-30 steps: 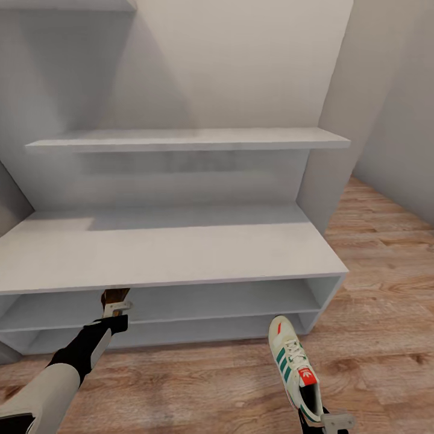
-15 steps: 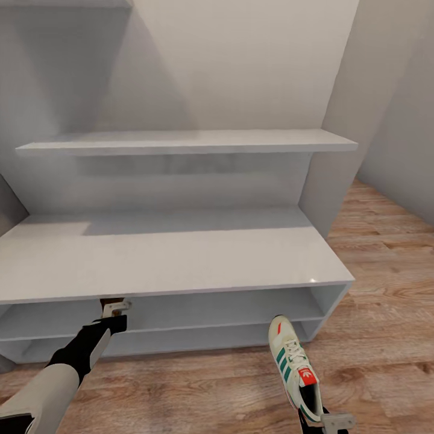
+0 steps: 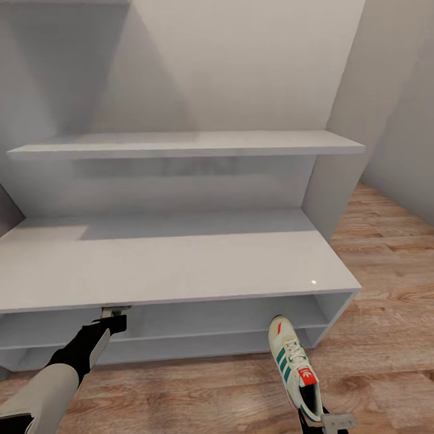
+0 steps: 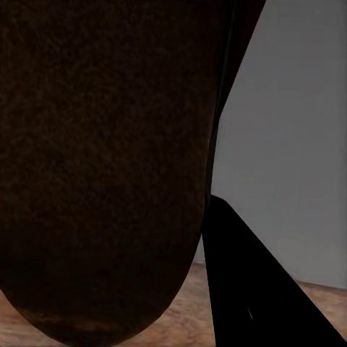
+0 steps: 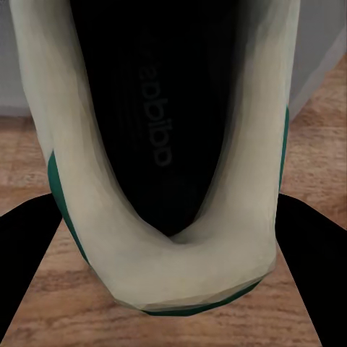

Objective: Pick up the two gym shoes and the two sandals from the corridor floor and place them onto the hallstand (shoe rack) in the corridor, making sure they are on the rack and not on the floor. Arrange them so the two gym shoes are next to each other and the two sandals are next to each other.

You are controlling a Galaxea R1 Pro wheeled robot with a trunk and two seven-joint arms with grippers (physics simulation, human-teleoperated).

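Carrying footwear to the low pale-grey hallstand, both shelf levels and bench top showing bare.

Gripping the heel of a cream-white lace-up gym shoe in the right gripper, toe pointing far toward the rack, long axis near-to-far above the wood-plank floor. Clamping a dark brown flat sandal in the left gripper, tucked under the bench edge. Nothing seen placed yet.

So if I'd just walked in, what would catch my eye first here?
Probably the cream sneaker with green stripes, held by its heel in the right gripper just above the wood floor. Behind it stands the wide pale-grey shoe rack, its top bare. At the rack's front edge, the left gripper carries a dark brown sandal.
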